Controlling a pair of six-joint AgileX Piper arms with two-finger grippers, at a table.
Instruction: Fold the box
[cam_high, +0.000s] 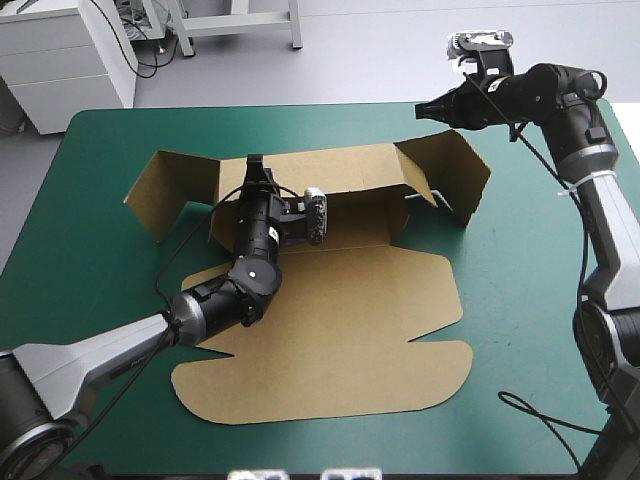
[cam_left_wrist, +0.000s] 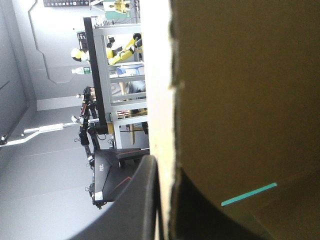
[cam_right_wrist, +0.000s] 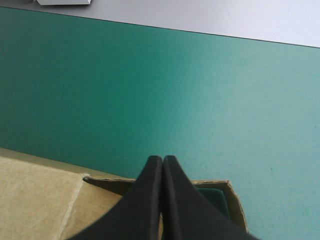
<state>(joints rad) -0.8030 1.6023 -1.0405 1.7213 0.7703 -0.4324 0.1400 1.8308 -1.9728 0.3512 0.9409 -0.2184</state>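
Observation:
The brown box (cam_high: 340, 330) lies in the middle of the table, its lid flat toward the near edge and its back wall (cam_high: 340, 170) raised. Side flaps stand out at the left (cam_high: 165, 190) and right (cam_high: 455, 170). My left gripper (cam_high: 255, 165) reaches over the base to the back wall's left end. In the left wrist view the board's edge (cam_left_wrist: 162, 100) runs between its fingers (cam_left_wrist: 135, 200), so my left gripper (cam_left_wrist: 165, 170) is shut on the box. My right gripper (cam_high: 425, 108) hangs shut just above the right flap's far corner (cam_right_wrist: 220, 187), its fingers meeting (cam_right_wrist: 162, 159) with nothing between them.
The teal-green cover (cam_high: 100, 300) stretches wide to the left and right of the box, and a strip of it (cam_right_wrist: 150, 90) lies between the back wall and the table's far edge.

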